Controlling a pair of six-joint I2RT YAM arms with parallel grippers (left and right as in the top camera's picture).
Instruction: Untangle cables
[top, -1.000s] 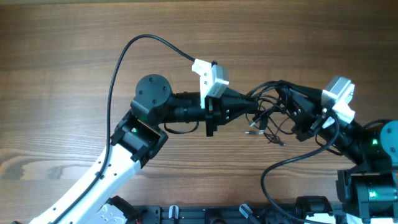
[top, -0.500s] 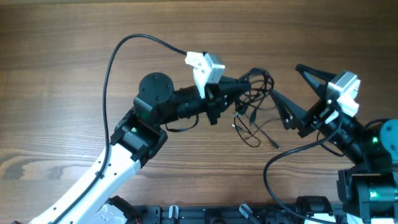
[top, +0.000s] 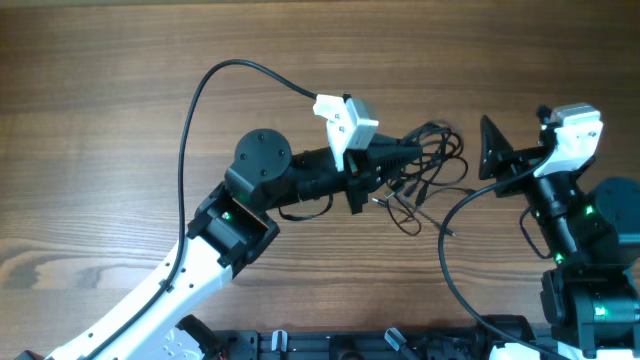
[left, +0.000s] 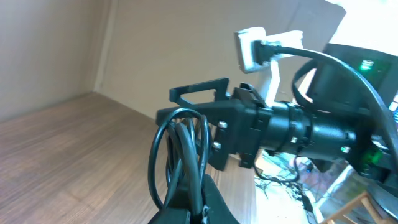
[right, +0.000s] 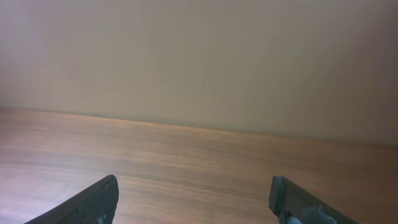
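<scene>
Cables (top: 432, 168): thin black cords in a loose tangle, right of table (top: 100, 100) centre, hanging between the two arms. Several loops are bunched at the tip of the left gripper (top: 410, 156). A few free ends with small plugs trail toward the near side and hang in the air, just below the tip. Left gripper: jaws closed tight on the cords. The left wrist view shows a doubled loop of cable (left: 180, 155) rising out of the pinched left gripper (left: 194, 208), so the bundle is clamped, not merely touched. The loops stand up off the table there. Right gripper (top: 488, 150): sits just right of the tangle and faces it, apart from the cords, with no strand touching it in the overhead view. Its jaws are spread wide. In the right wrist view of the right gripper (right: 196, 205) the two fingertips (right: 93, 202) sit at opposite lower corners, with only bare table between them and nothing held.
</scene>
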